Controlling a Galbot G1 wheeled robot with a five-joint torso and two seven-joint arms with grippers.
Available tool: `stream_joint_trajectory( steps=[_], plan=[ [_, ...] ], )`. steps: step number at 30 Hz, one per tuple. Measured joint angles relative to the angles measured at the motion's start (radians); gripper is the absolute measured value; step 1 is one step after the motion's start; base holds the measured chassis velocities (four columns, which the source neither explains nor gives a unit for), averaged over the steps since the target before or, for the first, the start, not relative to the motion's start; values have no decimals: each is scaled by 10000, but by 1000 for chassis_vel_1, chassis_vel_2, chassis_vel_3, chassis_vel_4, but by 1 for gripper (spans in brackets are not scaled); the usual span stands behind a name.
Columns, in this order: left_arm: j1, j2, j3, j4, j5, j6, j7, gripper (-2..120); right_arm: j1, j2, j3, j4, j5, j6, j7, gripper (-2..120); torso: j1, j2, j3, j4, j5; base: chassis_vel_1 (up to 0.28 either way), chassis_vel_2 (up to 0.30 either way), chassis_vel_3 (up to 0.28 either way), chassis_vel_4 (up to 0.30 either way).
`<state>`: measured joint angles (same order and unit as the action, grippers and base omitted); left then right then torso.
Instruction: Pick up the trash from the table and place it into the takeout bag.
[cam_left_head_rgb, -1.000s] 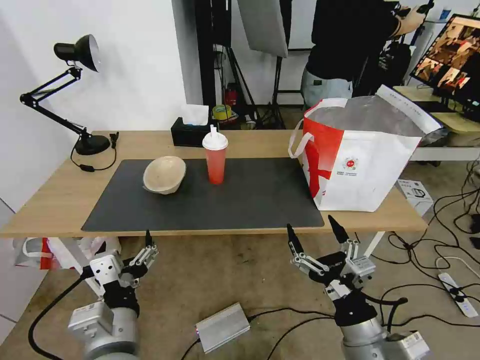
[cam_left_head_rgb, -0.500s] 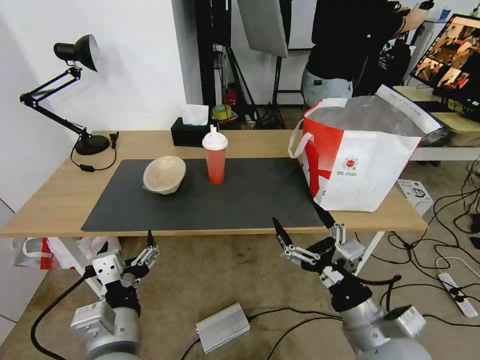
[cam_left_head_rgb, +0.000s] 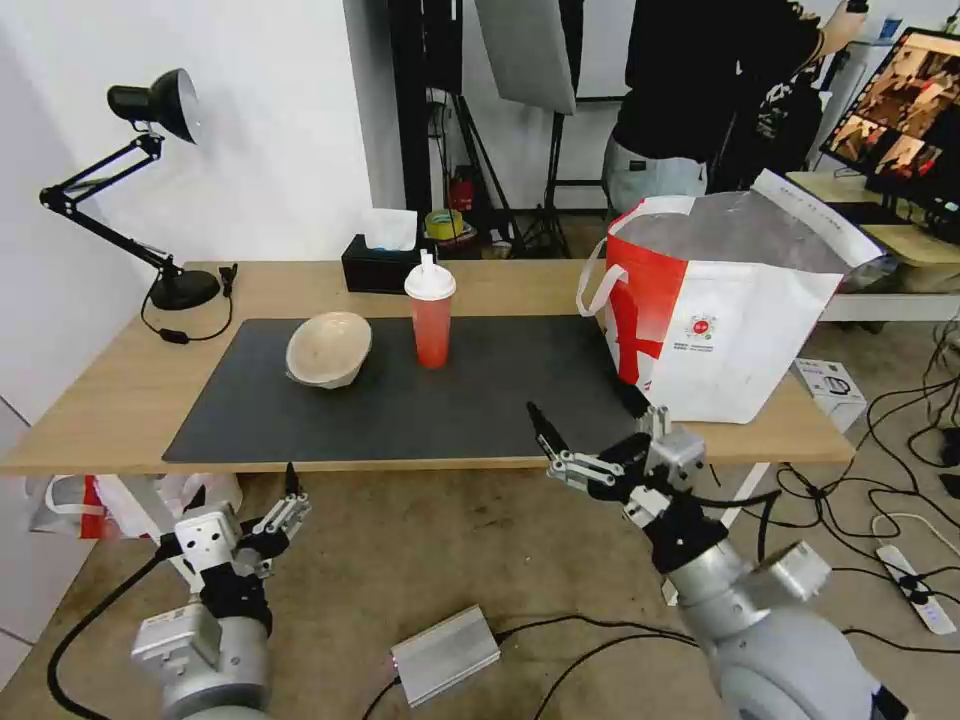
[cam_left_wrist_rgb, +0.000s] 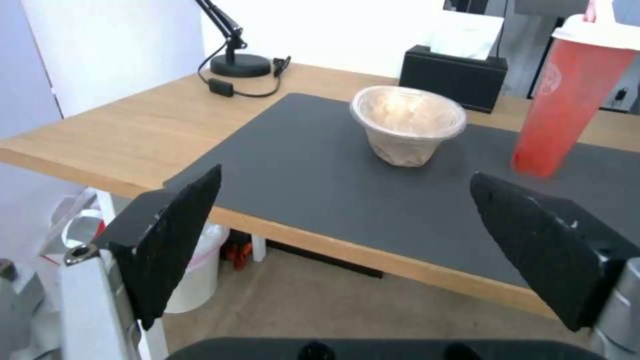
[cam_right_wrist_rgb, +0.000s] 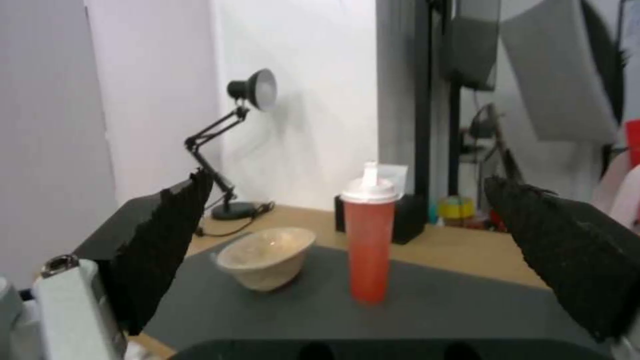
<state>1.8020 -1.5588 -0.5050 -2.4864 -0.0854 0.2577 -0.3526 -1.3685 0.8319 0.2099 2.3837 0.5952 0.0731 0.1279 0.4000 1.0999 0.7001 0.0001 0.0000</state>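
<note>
Right gripper (cam_left_head_rgb: 585, 420), jaws spread, hovers over the matte grey mat (cam_left_head_rgb: 500, 400); at its 11 o'clock stand the tall red cup (cam_left_head_rgb: 431, 318) and rounded pulp bowl (cam_left_head_rgb: 328, 348). The boxy foil-lined bag (cam_left_head_rgb: 720, 310) sits at its 1 o'clock. Left gripper (cam_left_head_rgb: 290, 490) hangs below the wooden table (cam_left_head_rgb: 110, 390), jaws spread.

On the table (cam_left_head_rgb: 110, 400), bowl (cam_left_head_rgb: 328, 348) left of cup (cam_left_head_rgb: 431, 320), bag (cam_left_head_rgb: 720, 310) right.

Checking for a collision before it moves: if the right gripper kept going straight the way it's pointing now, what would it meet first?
Most likely the red drink cup. The right gripper, open at the table's near edge, frames that cup almost dead centre in its wrist view; the beige bowl sits off to one side. Depth is uncertain.
</note>
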Motion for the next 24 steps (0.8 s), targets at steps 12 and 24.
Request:
stream_joint_trajectory(
  steps=[12, 24],
  plan=[
    [-37, -22, 322, 152, 256, -106, 92, 100, 577, -301, 54, 368, 1831, -1648, 235, 100, 0, 0, 0, -2, 0, 0, 0, 0, 0],
    [-145, -61, 283, 279, 248, -244, 262, 100, 1750, -379, -413, 44, 2924, -2639, 222, 100, 0, 0, 0, -1, -1, 0, 0, 0, 0]
  ],
)
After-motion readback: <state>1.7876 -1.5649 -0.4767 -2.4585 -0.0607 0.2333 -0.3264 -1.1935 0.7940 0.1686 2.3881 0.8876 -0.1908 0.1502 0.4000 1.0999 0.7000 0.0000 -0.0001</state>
